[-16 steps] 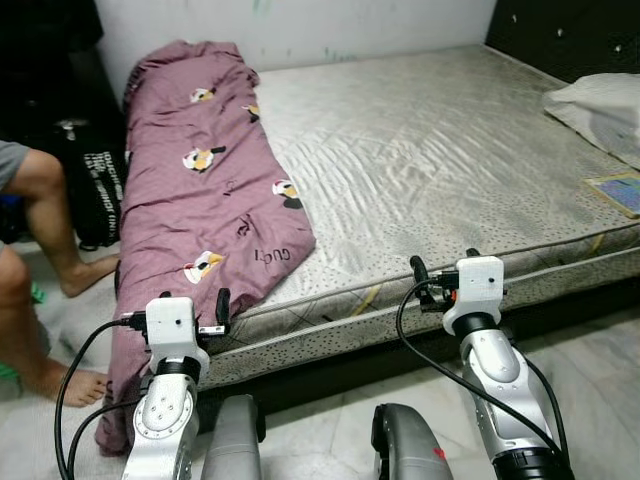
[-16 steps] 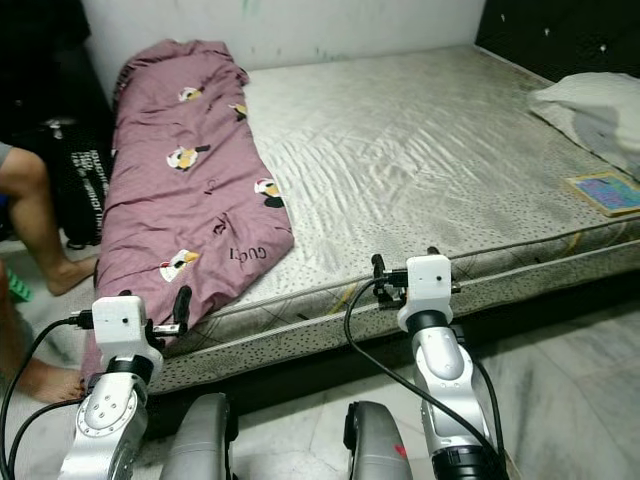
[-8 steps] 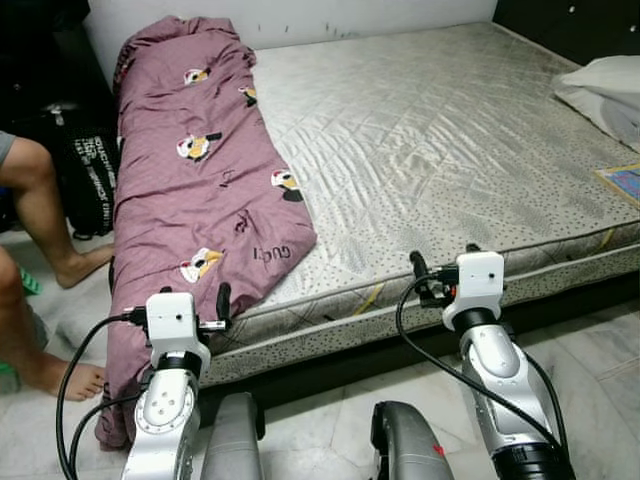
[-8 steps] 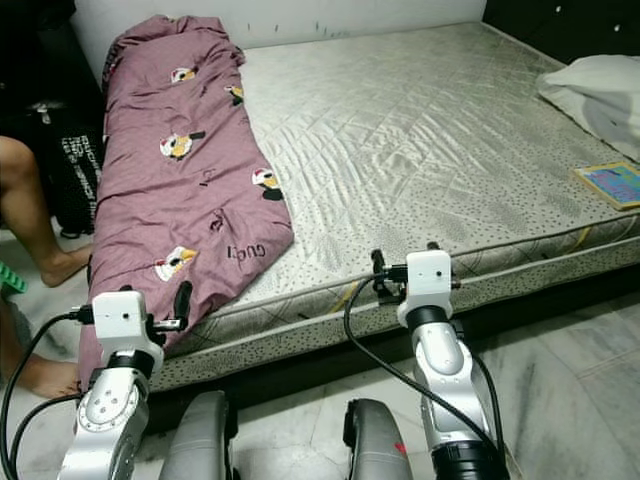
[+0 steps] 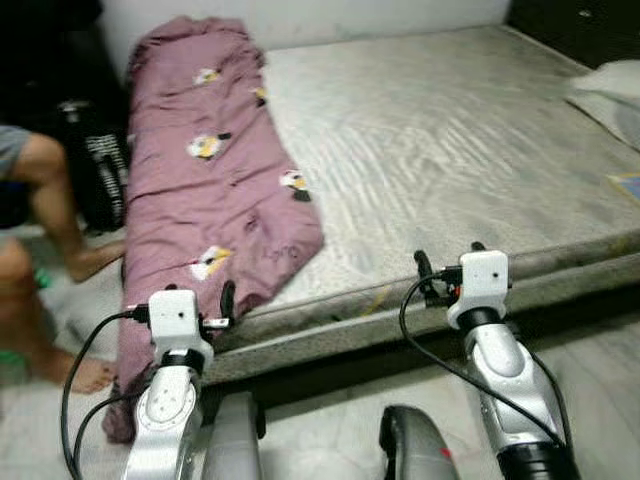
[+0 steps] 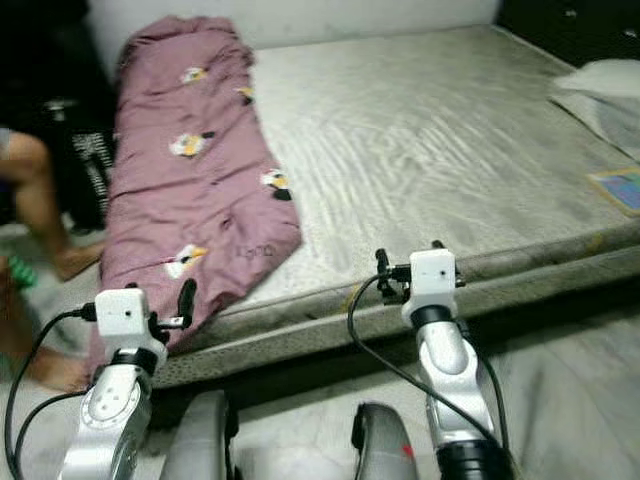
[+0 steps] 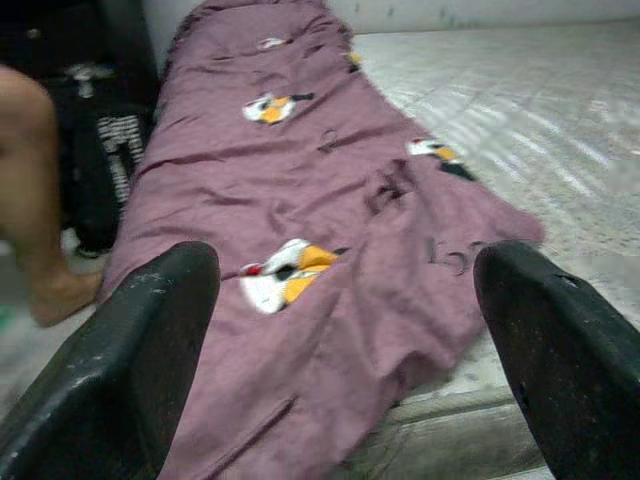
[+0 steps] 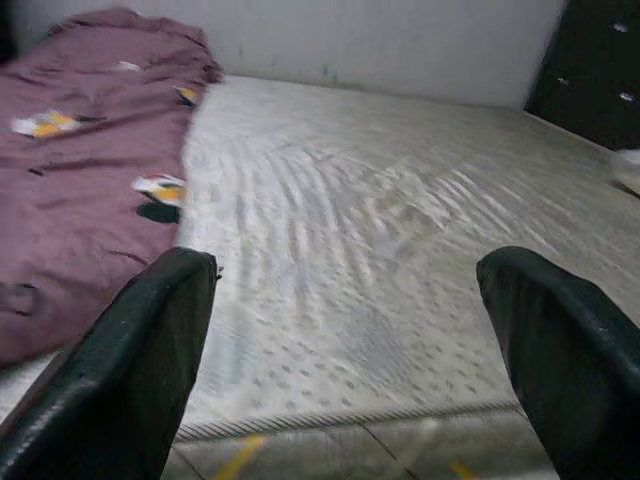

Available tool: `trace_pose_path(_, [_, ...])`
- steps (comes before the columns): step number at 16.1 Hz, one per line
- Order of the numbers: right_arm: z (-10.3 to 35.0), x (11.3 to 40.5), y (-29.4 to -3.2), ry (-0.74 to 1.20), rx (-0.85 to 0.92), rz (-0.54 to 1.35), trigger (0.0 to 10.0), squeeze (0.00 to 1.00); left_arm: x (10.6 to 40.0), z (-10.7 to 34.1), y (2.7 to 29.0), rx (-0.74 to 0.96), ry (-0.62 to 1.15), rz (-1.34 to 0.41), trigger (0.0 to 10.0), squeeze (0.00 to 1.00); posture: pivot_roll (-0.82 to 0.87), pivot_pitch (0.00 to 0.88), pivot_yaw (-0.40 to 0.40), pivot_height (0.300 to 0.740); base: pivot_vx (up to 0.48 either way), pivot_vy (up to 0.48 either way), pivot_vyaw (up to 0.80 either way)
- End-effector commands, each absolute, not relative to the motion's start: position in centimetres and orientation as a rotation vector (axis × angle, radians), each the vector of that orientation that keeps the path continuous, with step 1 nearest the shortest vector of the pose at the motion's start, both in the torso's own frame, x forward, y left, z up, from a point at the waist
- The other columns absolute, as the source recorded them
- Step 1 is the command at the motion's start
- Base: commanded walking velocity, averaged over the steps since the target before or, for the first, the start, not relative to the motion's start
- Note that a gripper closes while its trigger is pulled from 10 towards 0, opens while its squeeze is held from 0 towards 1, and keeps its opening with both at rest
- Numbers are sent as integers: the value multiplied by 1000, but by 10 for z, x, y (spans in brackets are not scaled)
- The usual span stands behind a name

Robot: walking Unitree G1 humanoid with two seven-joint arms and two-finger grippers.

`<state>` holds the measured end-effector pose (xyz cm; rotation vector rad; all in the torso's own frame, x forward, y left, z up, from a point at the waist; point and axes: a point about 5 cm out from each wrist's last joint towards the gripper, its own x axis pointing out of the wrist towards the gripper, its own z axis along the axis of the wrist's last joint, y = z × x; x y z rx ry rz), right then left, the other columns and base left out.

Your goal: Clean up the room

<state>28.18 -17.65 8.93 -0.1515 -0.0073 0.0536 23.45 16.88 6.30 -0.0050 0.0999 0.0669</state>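
A mauve blanket printed with cartoon birds lies along the left side of a bare grey mattress. Its near end hangs over the mattress's front edge down to the floor. My left gripper is held low in front of that hanging end, open and holding nothing. In the left wrist view, the blanket fills the space between the spread fingers. My right gripper is open and empty in front of the mattress's front edge.
A person's bare legs are at the left beside the blanket, with a foot on the floor. A black bag stands behind them. A white pillow and a flat book lie at the mattress's right end.
The whole picture has shifted a little and blurred, so the camera has moved. Both arms have shifted a little and the blanket lies as before.
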Motion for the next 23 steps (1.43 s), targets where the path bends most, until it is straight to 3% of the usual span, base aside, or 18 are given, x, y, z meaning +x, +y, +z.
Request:
trace_pose_path(1, [90,283,-174,-13,-146,64,10000,0,236,62,170,-12,110,69,10000,0,-7,0,34,612,0,0,0])
trace_pose_path(11, [90,283,-173,-15,-140,84,10000,0,238,64,169,-24,95,48,10000,0,-11,0,33,573,0,0,0])
trace_pose_path(15, [90,284,-173,-18,-156,92,10000,0,239,64,168,-31,87,42,10000,0,-12,0,33,573,335,0,0])
trace_pose_path(23, [90,285,-172,-21,-164,94,10000,0,241,64,166,-41,86,25,10000,0,-15,0,33,573,323,0,465])
